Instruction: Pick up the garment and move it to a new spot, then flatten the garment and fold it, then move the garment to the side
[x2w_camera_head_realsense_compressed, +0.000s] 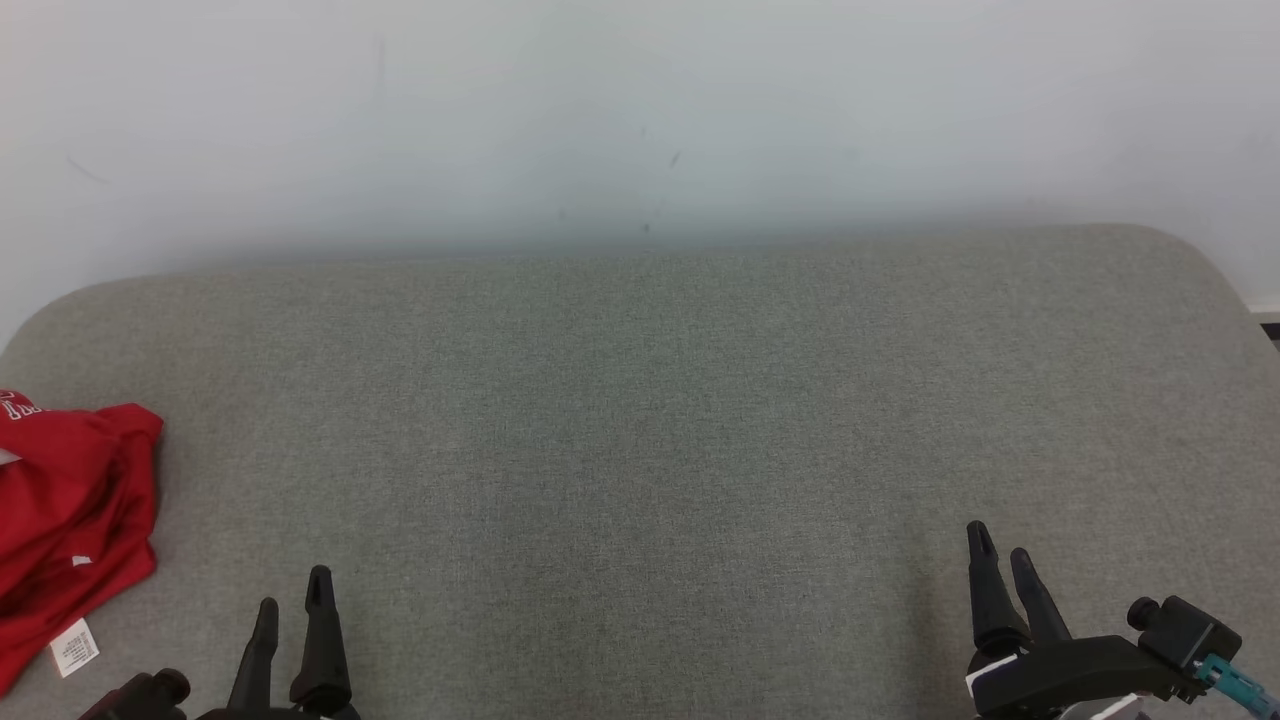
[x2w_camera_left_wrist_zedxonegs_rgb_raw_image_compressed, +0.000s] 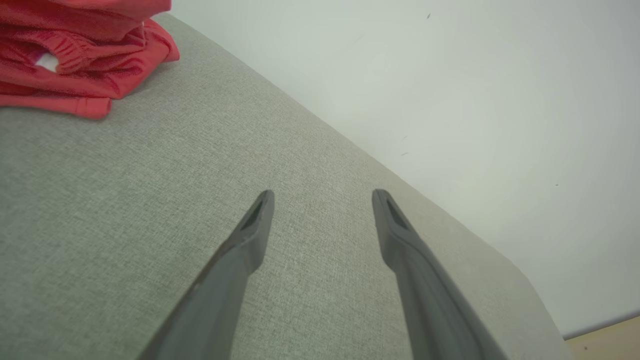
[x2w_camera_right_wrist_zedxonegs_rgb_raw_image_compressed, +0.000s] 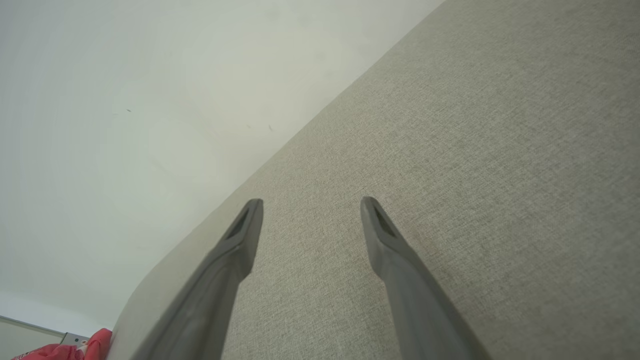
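On a wide grey fabric surface (x2w_camera_head_realsense_compressed: 640, 400) set against a pale wall (x2w_camera_head_realsense_compressed: 640, 100), we see a red garment (x2w_camera_head_realsense_compressed: 75, 520) at the far left edge of the head view, partly cut off by the frame; a white label (x2w_camera_head_realsense_compressed: 75, 648) pokes out at its near corner. From the left wrist view the garment (x2w_camera_left_wrist_zedxonegs_rgb_raw_image_compressed: 75, 55) shows as several layers lying one on another, creased rather than crisp.

Our left gripper (x2w_camera_head_realsense_compressed: 292, 588) sits at the lower left, near the garment but apart from it; in its own wrist view its two dark fingers (x2w_camera_left_wrist_zedxonegs_rgb_raw_image_compressed: 250, 235) are spread wide with only bare grey fabric between them. Our right gripper (x2w_camera_head_realsense_compressed: 998, 540) sits at the lower right, well apart from the garment; its fingers (x2w_camera_right_wrist_zedxonegs_rgb_raw_image_compressed: 235, 240) are likewise spread wide over bare fabric. Neither holds anything.

We judge the task to be at or near its end: the garment lies layered and compact at the side, the middle of the surface is free, and both arms are drawn back. We cannot be sure; a bundle like this could also be a garment not yet picked up. If folded, the fold is loose, and tidying its edges may be all that is left.
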